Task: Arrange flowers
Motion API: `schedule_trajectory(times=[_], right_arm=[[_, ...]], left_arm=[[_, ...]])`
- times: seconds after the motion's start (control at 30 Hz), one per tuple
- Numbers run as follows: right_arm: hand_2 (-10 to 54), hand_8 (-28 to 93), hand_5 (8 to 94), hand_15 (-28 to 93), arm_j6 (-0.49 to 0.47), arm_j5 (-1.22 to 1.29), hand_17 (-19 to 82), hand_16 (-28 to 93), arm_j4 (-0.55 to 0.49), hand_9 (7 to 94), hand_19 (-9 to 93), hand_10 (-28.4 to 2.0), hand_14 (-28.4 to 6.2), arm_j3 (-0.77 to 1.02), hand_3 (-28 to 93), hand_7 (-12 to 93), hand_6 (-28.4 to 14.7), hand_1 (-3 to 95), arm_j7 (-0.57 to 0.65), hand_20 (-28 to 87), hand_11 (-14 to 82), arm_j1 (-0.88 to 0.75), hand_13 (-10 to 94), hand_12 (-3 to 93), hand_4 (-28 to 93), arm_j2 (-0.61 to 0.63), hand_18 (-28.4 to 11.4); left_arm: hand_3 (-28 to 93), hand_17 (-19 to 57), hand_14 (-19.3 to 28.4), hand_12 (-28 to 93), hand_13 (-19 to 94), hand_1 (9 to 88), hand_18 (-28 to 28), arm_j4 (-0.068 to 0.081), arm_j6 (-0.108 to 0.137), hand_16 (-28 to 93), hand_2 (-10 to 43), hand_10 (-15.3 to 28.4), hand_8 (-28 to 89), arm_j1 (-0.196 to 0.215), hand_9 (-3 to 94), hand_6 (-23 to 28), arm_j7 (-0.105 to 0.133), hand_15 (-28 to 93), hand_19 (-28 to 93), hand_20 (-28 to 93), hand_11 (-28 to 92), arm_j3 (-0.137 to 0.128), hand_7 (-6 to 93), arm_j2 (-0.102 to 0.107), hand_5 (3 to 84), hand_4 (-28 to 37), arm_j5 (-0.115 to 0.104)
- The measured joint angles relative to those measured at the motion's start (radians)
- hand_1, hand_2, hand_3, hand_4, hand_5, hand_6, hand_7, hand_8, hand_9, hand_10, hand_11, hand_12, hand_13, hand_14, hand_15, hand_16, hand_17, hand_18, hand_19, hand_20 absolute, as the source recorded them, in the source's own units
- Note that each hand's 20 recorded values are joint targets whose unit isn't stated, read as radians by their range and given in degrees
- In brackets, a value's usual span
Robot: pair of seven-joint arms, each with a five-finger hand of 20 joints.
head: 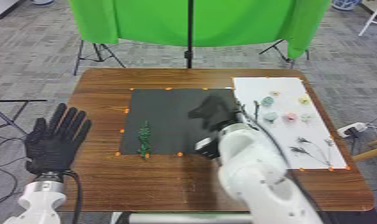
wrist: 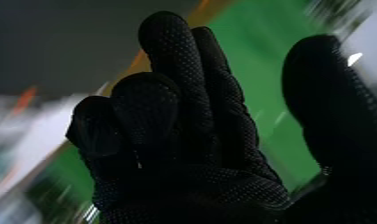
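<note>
Right hand [head: 215, 111] over dark mat [head: 160, 106], left hand [head: 51, 150], fingers straight

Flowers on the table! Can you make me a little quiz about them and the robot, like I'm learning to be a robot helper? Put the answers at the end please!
1. True or false: the green stem lies on the dark mat.

2. Pick one. What colour is the sheet under the pink flower?
a) red
b) white
c) purple

3. Fill in the missing word: the hand over the dark mat is the robot's own ____ hand.

Key: 1. true; 2. b; 3. right
</note>
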Motion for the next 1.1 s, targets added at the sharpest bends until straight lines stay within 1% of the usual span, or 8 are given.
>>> schedule_trajectory(times=[0.13,0.27,0.37,0.57,0.77,0.9,1.0,1.1], right_arm=[[-9.5,-10,72.3,71,0.017,-0.072,39,28,-0.074,73.9,93,-20.4,-16.7,0.158,76,14,-7.9,32.2,0.046,40,34.8,-0.080,67,23.7,-23,0.110,-27.5],[-9.5,-11,69.8,64,0.016,-0.148,34,22,-0.139,68.9,91,-20.7,-16.6,0.336,79,15,-7.7,32.5,0.074,33,27.6,-0.201,62,20.4,-25,0.224,-26.9],[-9.5,-11,66.2,54,0.020,-0.182,29,17,-0.127,62.8,85,-20.7,-17.1,0.466,81,16,-7.7,31.9,0.072,28,20.1,-0.293,56,17.6,-28,0.290,-26.3],[-9.5,-12,63.9,54,0.015,-0.180,26,17,-0.054,60.3,83,-20.3,-17.1,0.655,79,16,-7.7,30.3,0.054,28,19.9,-0.434,53,17.9,-28,0.334,-25.3],[-9.5,-12,63.7,57,-0.074,-0.154,26,18,-0.028,59.8,83,-19.9,-16.9,0.657,76,17,-7.3,31.2,0.015,29,21.3,-0.479,52,18.6,-28,0.339,-25.2],[-9.5,-13,63.5,60,-0.099,-0.133,26,18,-0.009,59.0,83,-19.3,-16.5,0.628,65,18,-6.4,41.7,-0.006,30,22.4,-0.476,52,18.7,-28,0.334,-25.3],[-9.5,-13,63.9,62,-0.115,-0.129,26,19,0.004,59.0,84,-18.7,-16.2,0.614,64,19,-5.7,45.2,-0.011,31,23.8,-0.472,52,19.1,-28,0.326,-25.0],[-9.5,-13,65.0,62,-0.136,-0.139,27,19,0.016,59.3,85,-18.6,-16.3,0.598,72,21,-4.9,44.1,-0.012,32,25.4,-0.466,52,19.4,-28,0.323,-24.9]], left_arm=[[77,-5.3,13.0,5,28,26.3,11.4,-0.007,-0.003,-8,18.7,13.8,-10,0.018,37.6,8.2,0.005,20,28,9,14,-0.003,8.1,0.000,42.3,-28.3,0.000],[77,-5.3,13.0,5,28,26.3,11.4,-0.016,-0.004,-8,18.7,13.9,-10,0.034,37.6,8.2,0.017,20,28,9,14,-0.014,8.2,-0.001,42.3,-28.3,0.000],[76,-5.3,13.0,5,28,26.3,11.4,-0.023,-0.003,-8,18.8,13.9,-10,0.049,37.6,8.2,0.028,20,28,9,14,-0.027,8.3,-0.003,42.4,-28.3,0.000],[76,-5.3,12.9,5,28,26.2,11.4,-0.027,-0.001,-8,18.7,13.9,-10,0.066,38.0,8.5,0.039,20,29,9,14,-0.038,8.6,-0.008,42.7,-28.3,-0.001],[76,-5.5,13.1,5,28,26.1,11.4,-0.036,0.019,-8,18.7,13.9,-10,0.072,38.0,8.7,0.042,20,29,9,15,-0.039,8.7,-0.014,43.1,-28.3,-0.005],[76,-5.5,13.2,5,28,26.1,11.4,-0.036,0.028,-8,18.6,13.9,-10,0.068,38.0,8.7,0.040,21,29,9,15,-0.035,8.5,-0.014,42.9,-28.3,-0.007],[75,-5.5,13.2,5,28,26.1,11.4,-0.030,0.032,-8,18.6,13.9,-10,0.054,37.9,8.7,0.037,21,29,9,15,-0.022,8.5,-0.008,42.9,-28.3,-0.008],[76,-5.5,13.2,5,28,25.9,11.4,-0.021,0.032,-8,18.5,13.9,-10,0.030,37.9,8.7,0.035,21,29,9,15,-0.008,8.6,0.000,42.9,-28.3,-0.008]])
